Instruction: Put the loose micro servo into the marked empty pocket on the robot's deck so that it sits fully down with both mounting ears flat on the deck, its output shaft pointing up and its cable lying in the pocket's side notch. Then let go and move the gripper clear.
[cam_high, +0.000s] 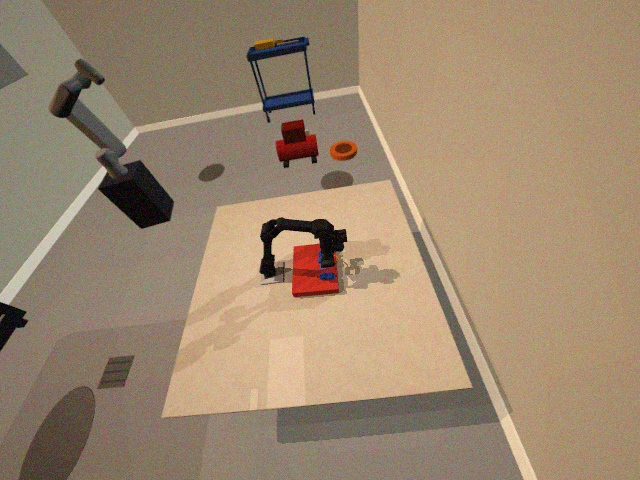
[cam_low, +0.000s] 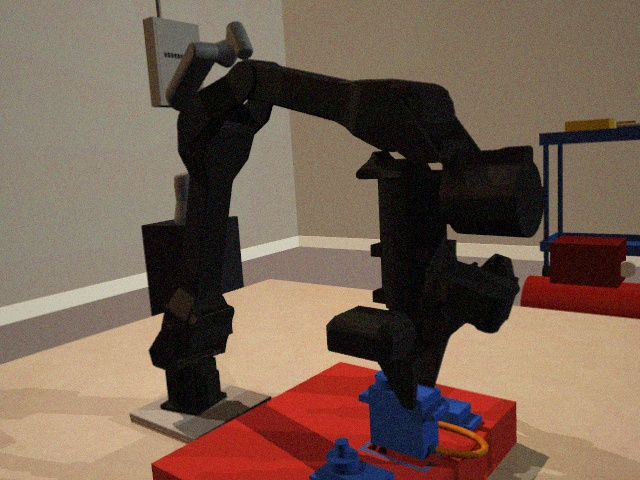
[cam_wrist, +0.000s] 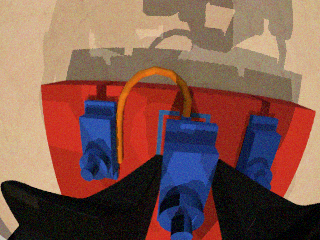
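Observation:
The gripper (cam_high: 327, 265) (cam_low: 419, 393) (cam_wrist: 190, 159) points down and is shut on the loose blue micro servo (cam_low: 398, 426) (cam_wrist: 189, 167). The servo is upright, its output shaft toward the wrist camera. It stands above the blue marked pocket outline (cam_low: 413, 465) (cam_wrist: 160, 132) on the red deck (cam_high: 305, 287) (cam_low: 310, 395) (cam_wrist: 60, 125). Its lower end is close to the deck, with the ears well above it. The pocket opening is mostly hidden under the servo. The orange cable (cam_low: 479, 440) (cam_wrist: 155, 71) arches out beyond the servo; whether any of it is in the notch cannot be told.
Two blue servos sit in the deck on either side, one (cam_low: 351, 469) (cam_wrist: 97, 131) nearer the exterior camera and the other (cam_low: 457, 410) (cam_wrist: 258, 145) behind. The deck lies on a pale mat (cam_high: 361, 341), in front of the arm's base plate (cam_low: 240, 397).

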